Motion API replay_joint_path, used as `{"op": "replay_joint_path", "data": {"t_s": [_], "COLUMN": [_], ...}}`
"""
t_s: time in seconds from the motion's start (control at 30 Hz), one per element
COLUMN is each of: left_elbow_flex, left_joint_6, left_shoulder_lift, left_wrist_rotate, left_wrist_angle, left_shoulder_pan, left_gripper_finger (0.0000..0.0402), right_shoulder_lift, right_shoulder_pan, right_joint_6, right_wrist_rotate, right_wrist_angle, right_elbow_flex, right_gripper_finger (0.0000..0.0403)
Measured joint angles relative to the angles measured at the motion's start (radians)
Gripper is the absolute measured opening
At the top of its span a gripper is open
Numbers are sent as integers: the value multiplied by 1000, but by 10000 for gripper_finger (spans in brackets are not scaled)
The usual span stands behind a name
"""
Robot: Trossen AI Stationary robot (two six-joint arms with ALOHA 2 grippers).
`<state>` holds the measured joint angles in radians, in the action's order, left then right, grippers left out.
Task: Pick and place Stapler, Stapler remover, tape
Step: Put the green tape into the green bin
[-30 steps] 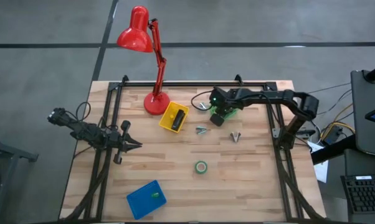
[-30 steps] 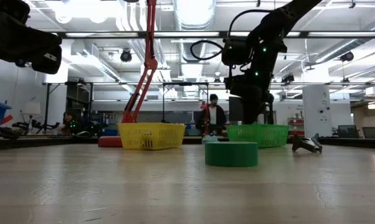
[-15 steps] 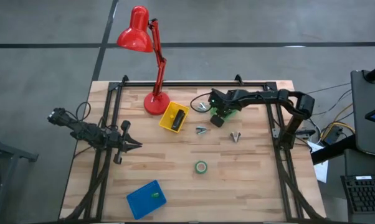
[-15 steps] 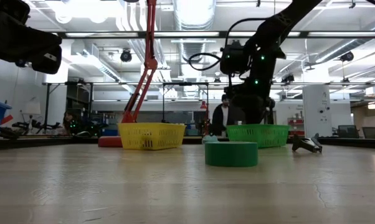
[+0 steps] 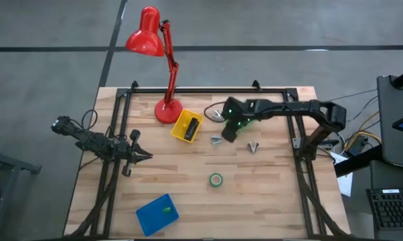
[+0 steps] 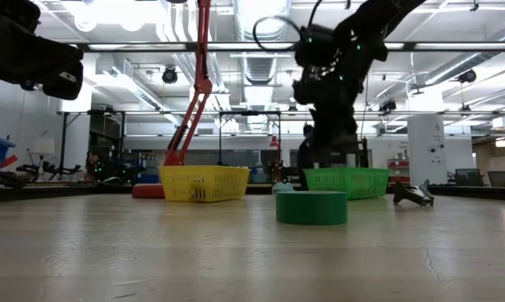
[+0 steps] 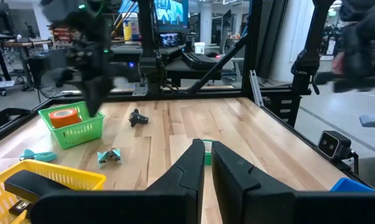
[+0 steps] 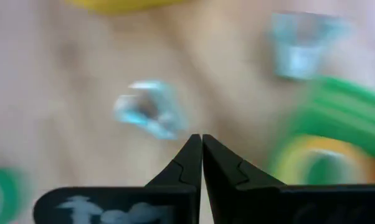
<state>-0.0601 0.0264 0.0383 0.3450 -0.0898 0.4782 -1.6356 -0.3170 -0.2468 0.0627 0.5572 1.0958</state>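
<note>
Blue bin [image 5: 157, 214] sat at the near left of the worktop [image 5: 188, 194] with a small yellow-green item inside; too small to identify. The left gripper [image 5: 142, 155] waited at the left edge of the worktop, fingers nearly pressed together and holding nothing.

Moving right, the yellow basket [image 5: 187, 126] stood at the far side beside the base of the red lamp [image 5: 148, 33]. A dark oblong lay in it, probably the stapler [image 5: 193, 127], so that item appeared to be placed.

Near centre, one green tape roll [image 5: 216, 179] lay flat on the bare worktop, well apart from any container: not yet sorted. Just right of the yellow basket a small silvery-teal staple remover [image 5: 216, 140] lay loose on the wood; another one [image 5: 254, 146] lay further right, and a third [image 7: 40, 155] showed near the far edge in the left wrist view. None of these was in a bin.

The right gripper [image 5: 226, 134] hung just beside the first remover, above the worktop, fingers pressed together and empty. Behind it the green basket [image 7: 72, 124] held an orange tape roll [image 7: 65, 117].

Judgement: part done. Stapler and at least one tape roll were binned; the green roll and the removers remained.
</note>
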Motion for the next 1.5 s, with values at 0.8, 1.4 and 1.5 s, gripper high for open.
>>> {"op": "replay_joint_path", "data": {"t_s": [0.8, 1.4, 1.5], "left_elbow_flex": [0, 0, 0], "left_joint_6": [0, 0, 0], "left_shoulder_lift": [0, 0, 0], "left_wrist_rotate": [0, 0, 0], "left_wrist_angle": [0, 0, 0], "left_shoulder_pan": [0, 0, 0], "left_gripper_finger": [35, 35, 35], "right_shoulder_lift": [-64, -195, -210], "right_shoulder_pan": [594, 694, 694], "right_joint_6": [-112, -150, -145], "right_wrist_rotate": [-156, -119, -119], "right_wrist_angle": [-366, -431, -418], "right_elbow_flex": [-8, -6, -6], "right_gripper_finger": [147, 181, 173]}}
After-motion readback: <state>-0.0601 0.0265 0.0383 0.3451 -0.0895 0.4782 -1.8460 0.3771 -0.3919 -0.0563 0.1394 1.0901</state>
